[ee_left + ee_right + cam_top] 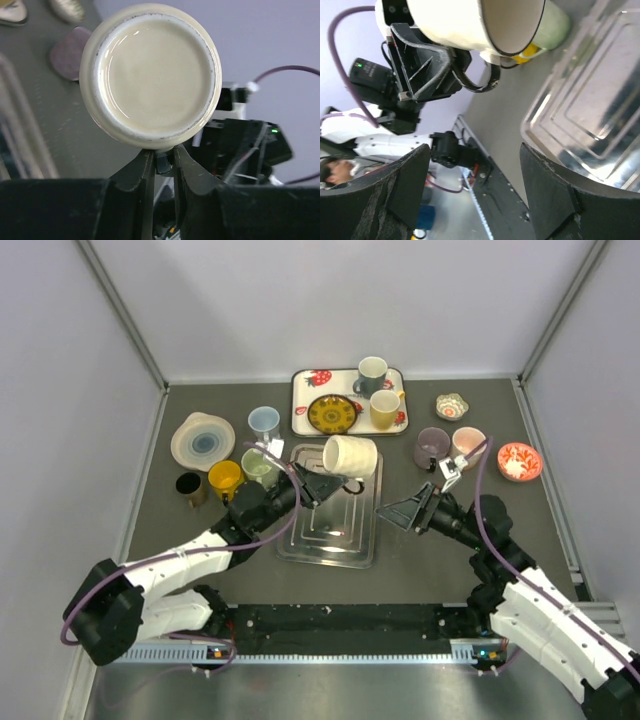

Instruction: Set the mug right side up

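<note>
A: Where do we find the mug [349, 456]?
B: Aloft over the tray [330, 540], on its side, mouth facing right. Left jaws clenched on its handle; right jaws released, near the mouth.

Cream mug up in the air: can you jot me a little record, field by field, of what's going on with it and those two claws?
mug: cream mug, lifted over the far end of the metal tray
pose: on its side, base toward the left arm, mouth toward the right arm
held by: left gripper, shut on the handle
other arm: right gripper, open, holding nothing, facing the mug's mouth
task state: mug not yet right side up
</note>
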Controlling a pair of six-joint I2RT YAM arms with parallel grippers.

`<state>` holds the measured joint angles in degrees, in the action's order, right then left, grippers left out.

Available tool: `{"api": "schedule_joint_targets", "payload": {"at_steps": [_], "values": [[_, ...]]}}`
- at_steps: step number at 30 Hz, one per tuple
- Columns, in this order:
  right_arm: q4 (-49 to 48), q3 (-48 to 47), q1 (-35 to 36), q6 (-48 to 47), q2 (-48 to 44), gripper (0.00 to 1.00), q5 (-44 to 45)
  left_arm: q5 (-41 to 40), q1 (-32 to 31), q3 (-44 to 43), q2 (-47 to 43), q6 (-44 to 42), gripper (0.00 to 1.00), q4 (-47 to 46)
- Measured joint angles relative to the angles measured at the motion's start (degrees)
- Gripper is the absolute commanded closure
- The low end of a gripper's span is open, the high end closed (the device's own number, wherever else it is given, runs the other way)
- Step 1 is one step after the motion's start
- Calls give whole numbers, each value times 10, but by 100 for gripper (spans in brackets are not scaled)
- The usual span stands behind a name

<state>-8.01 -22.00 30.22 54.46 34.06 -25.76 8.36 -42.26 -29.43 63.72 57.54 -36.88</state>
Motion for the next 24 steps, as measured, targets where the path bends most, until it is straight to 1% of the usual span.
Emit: {"api": "schedule_joint_targets", "payload": {"at_steps": [3,7,11,14,19,24], "values": [[-103,26,0,53,24,28,-28,23,0,16,2,36,100,-103],[-222,36,0,111,69,28,-51,52,-1,18,13,76,100,-196],[-301,35,0,138,100,30,-63,71,-3,18,16,100,100,-227],[-336,30,0,152,123,30,-69,81,-5,18,17,111,100,-234],[-363,2,0,158,148,32,-78,94,-7,18,17,120,100,-234],[-369,-21,0,157,167,37,-91,104,-14,18,31,129,100,-239]]}}
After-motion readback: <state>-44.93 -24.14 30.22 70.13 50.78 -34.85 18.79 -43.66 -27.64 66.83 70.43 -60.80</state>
